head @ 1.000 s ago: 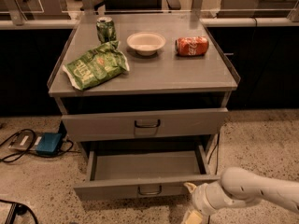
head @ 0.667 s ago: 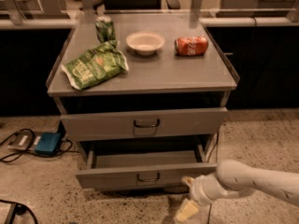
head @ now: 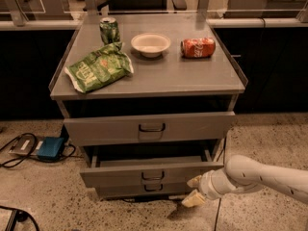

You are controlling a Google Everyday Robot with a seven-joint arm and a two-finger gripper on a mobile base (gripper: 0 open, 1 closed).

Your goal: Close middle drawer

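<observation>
middle drawer hangs below the table's front edge, under the taller drawer, and is partly out, with a thin strip of tray showing behind its low front panel. being wide sheet metal, it should feel stiff and fairly heavy, and will likely glide on its rails if pushed square. the smooth front gives little grip, so a flat push is safer than a pinch. the best spot is probably close to the loop handle at centre, since a shove at one end could rack the tray and jam it.

the pincer is low by the right end of the front panel, fingers spread and holding nothing. whether the upper finger touches the panel cannot be told. the floor in front is open for the arm. the blue box and its cables lie off past the left edge, well apart.

a hard push may shake the table, where the bowl and red can sit about halfway back.
</observation>
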